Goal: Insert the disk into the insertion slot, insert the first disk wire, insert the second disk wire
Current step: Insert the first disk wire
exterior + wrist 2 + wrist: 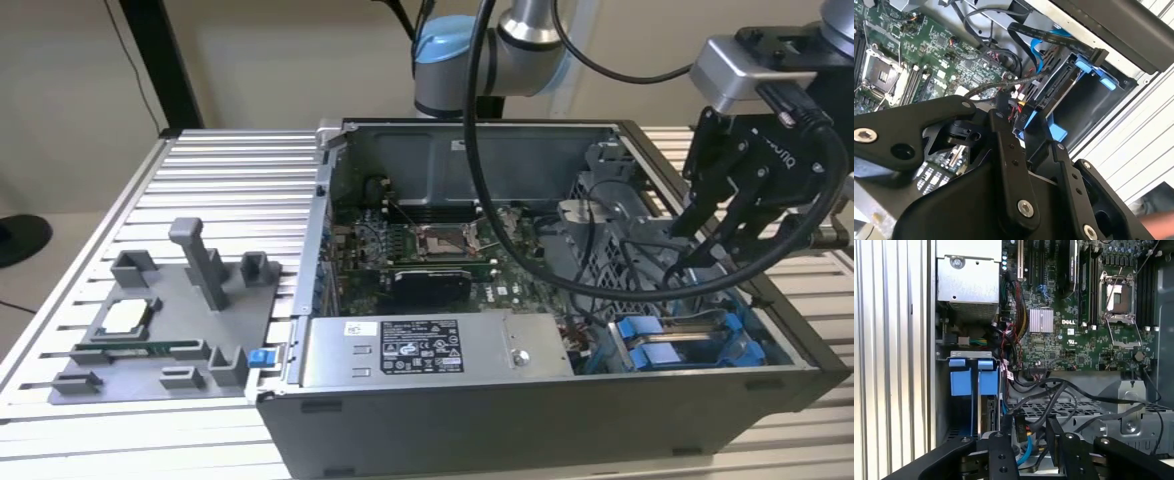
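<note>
Hand [690,250] by insertion slot [961,355], blue-framed disk [974,380] inside

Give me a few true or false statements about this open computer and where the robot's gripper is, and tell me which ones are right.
1. The computer case lies open on a slatted metal table. True.
2. The gripper hangs over the grey fixture on the exterior view's left. False: it is above the drive cage, at the exterior view's right.
3. Blue carrier frames sit in the drive cage. True.
4. The labelled power-supply box lies on the table outside the case. False: it sits inside the case, against its near wall.
</note>
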Action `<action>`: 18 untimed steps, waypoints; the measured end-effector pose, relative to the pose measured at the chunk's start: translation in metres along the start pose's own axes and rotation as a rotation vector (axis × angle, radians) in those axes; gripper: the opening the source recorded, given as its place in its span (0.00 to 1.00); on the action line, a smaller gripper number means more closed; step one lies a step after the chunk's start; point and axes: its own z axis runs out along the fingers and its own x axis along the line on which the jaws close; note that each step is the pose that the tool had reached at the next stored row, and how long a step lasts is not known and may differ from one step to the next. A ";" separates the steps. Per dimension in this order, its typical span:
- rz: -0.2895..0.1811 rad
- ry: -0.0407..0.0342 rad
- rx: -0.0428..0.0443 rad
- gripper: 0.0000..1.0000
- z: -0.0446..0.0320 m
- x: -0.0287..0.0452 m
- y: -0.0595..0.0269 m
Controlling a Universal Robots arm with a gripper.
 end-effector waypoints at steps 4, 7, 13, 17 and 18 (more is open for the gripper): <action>0.000 0.0000 0.0000 1.00 0.0000 0.0000 0.0000; 0.000 -0.0001 0.0000 1.00 0.0000 0.0000 0.0000; 0.000 -0.0015 0.0010 1.00 -0.0001 0.0028 -0.0001; 0.000 -0.0016 0.0010 1.00 0.0013 0.0057 -0.0001; 0.000 -0.0015 0.0010 1.00 0.0026 0.0059 -0.0001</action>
